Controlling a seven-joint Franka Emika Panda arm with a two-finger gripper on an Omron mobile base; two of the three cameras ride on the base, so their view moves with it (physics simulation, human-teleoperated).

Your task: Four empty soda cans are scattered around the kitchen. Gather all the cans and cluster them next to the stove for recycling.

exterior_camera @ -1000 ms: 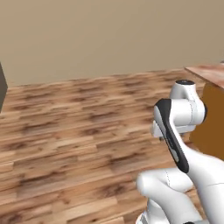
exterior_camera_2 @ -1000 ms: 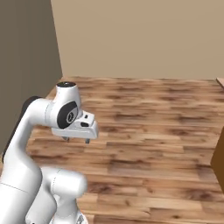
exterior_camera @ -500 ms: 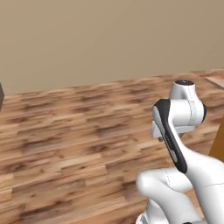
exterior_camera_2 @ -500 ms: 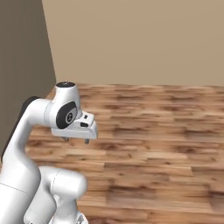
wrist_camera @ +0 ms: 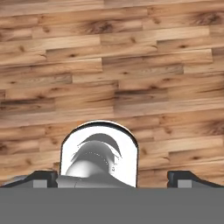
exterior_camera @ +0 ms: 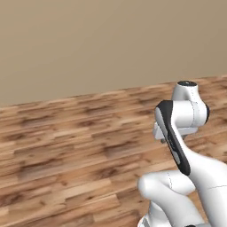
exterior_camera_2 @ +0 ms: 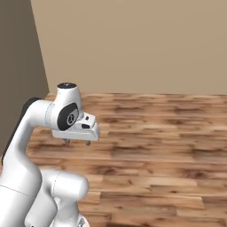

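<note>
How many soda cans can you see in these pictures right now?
0. The views take in wooden floor, a beige wall and the arm's gripper, which holds nothing. The cans may lie elsewhere in the kitchen.

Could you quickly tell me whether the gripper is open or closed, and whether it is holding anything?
Gripper: open, fingertips far apart, nothing between them; it points down at the wooden floor.

Even, soft rendered light, bright on the wooden floor [exterior_camera: 66, 150] and beige wall [exterior_camera_2: 133, 44], without glare or blur.
</note>
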